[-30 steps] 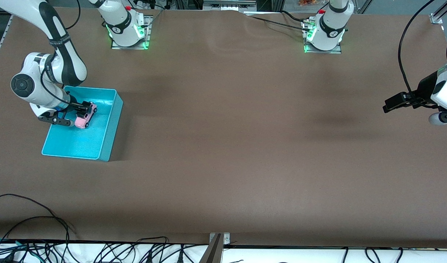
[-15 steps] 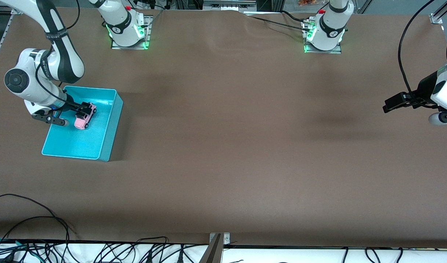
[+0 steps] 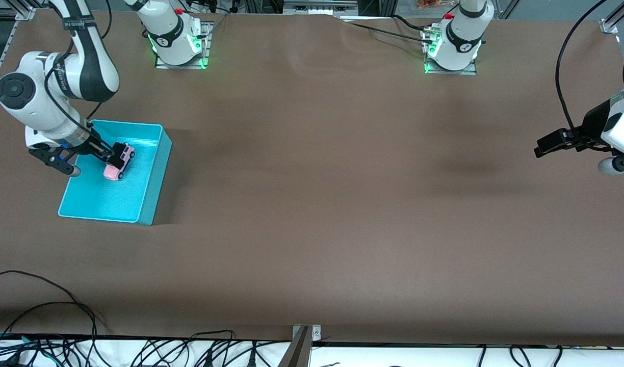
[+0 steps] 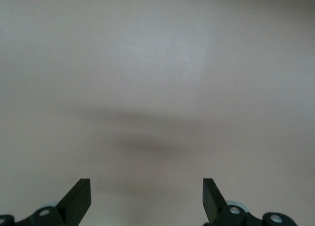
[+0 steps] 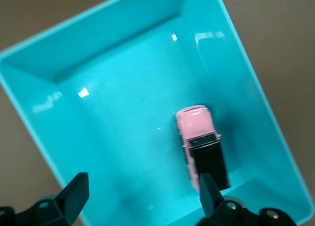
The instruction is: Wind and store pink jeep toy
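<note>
The pink jeep toy (image 3: 113, 172) (image 5: 196, 125), light pink with a black roof, lies on the floor of the cyan bin (image 3: 156, 176) (image 5: 123, 93), in the part farther from the front camera. My right gripper (image 3: 94, 162) (image 5: 142, 189) hovers over the bin, open, nothing between its fingers. The jeep sits beside one fingertip (image 5: 207, 189), apart from it. My left gripper (image 3: 544, 145) (image 4: 146, 191) waits open over bare table at the left arm's end.
The bin stands near the right arm's end of the brown table (image 3: 342, 204). Two other arms' bases are bolted along the table's back edge. Cables (image 3: 47, 316) lie at the front edge.
My right gripper has opened and let go of the jeep, then lifted and drawn back. The jeep stays in the bin. The left arm has not moved.
</note>
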